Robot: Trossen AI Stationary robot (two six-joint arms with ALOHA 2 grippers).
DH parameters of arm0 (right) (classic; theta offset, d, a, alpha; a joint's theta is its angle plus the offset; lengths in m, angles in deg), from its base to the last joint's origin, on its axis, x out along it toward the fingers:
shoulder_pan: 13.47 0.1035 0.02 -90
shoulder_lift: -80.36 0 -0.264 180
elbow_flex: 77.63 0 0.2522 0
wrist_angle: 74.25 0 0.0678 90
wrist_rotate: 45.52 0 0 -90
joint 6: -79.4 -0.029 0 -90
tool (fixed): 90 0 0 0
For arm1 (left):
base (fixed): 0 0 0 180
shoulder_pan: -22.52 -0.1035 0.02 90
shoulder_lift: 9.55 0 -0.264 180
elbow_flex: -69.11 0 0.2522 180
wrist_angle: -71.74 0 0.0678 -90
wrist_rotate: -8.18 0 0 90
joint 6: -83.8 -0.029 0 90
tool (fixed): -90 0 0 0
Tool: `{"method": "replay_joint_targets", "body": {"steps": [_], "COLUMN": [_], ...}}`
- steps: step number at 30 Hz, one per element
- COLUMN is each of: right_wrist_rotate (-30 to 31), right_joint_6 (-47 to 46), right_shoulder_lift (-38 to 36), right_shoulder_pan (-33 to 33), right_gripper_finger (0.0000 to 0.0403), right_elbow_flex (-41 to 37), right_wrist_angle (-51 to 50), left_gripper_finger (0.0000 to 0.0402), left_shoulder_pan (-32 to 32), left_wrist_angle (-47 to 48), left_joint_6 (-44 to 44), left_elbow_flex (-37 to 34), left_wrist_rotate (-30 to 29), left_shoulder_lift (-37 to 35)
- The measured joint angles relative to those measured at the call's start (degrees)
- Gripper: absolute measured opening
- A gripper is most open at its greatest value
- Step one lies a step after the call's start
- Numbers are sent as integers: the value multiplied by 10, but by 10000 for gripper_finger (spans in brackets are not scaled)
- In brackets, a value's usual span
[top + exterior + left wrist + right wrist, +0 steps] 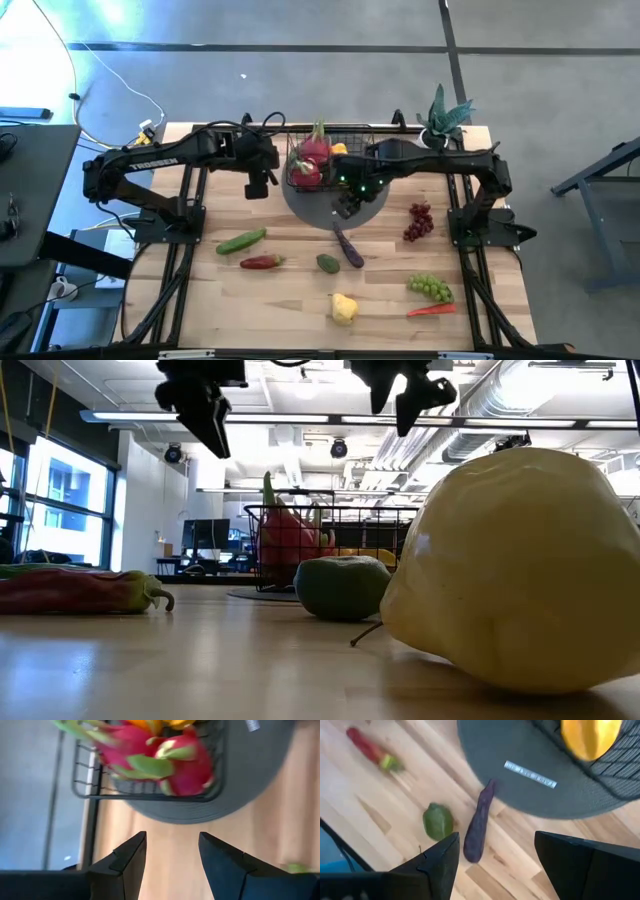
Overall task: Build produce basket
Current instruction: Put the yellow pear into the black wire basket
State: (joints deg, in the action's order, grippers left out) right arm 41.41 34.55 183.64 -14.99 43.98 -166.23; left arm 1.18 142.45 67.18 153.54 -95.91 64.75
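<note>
The black wire basket [350, 140] stands on a round grey mat [362, 207] at the table's far middle, with pink dragon fruits [312, 160] and an orange piece [590, 737] inside. My left gripper [258, 186] hangs open above the table just left of the basket, which shows ahead of its fingers [150, 790]. My right gripper [345, 206] hangs open over the mat's near edge, above a purple eggplant [477, 827] whose far tip lies on the mat. Loose on the wood lie a cucumber [241, 241], a red chilli [262, 262] and a green piece [328, 263].
Nearer the front edge lie a yellow piece [344, 308], green grapes [430, 288] and a carrot [432, 310]. Red grapes [419, 221] lie right of the mat. A potted plant [445, 118] stands at the far right corner.
</note>
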Motion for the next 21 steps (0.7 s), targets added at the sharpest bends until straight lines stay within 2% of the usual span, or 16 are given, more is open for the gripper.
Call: {"method": "replay_joint_targets", "body": {"steps": [3, 7, 14, 21], "right_wrist_rotate": [0, 0, -13, -37], "right_joint_6": [-2, 3, 37, -1], "right_shoulder_lift": [0, 0, 0, 4], "right_shoulder_pan": [21, 47, 88, 124], "right_gripper_finger": [240, 246, 283, 299], "right_elbow_flex": [0, 0, 0, 0], "right_wrist_angle": [-5, -5, -15, -13], "left_gripper_finger": [172, 172, 172, 172], "left_shoulder_pan": [0, 0, 0, 0], "left_wrist_angle": [0, 0, 13, 56], "left_joint_6": [17, 45, 112, 191], "left_elbow_flex": [0, 0, 0, 0], "left_wrist_rotate": [28, 34, 33, 49], "left_shoulder_lift": [0, 0, 0, 0]}}
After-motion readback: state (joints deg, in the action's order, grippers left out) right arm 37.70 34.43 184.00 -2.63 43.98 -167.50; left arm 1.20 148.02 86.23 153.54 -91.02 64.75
